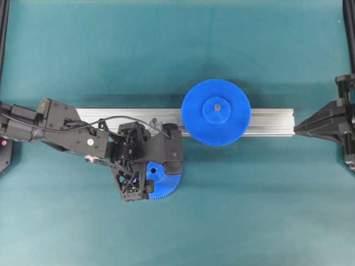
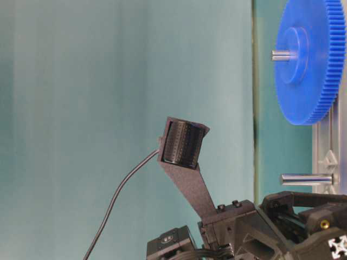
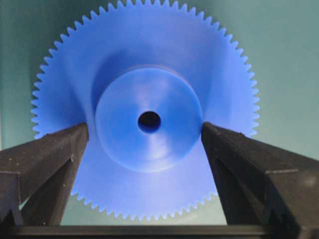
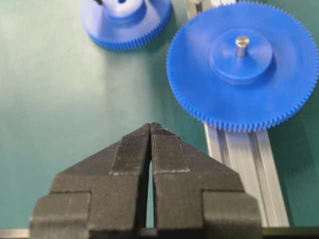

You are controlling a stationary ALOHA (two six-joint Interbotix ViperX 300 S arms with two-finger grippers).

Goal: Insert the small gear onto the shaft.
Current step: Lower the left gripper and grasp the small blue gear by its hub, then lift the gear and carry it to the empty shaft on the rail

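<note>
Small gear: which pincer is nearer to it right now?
Left. The left pincer stands open with its fingers on either side of the small gear's hub; the right pincer sits shut, well away from it.

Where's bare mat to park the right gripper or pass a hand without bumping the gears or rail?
Bare mat lies all along the far side of the rail and on the near side right of the small gear. It is crowded around the left gripper, open over that gear, and at the large gear.
</note>
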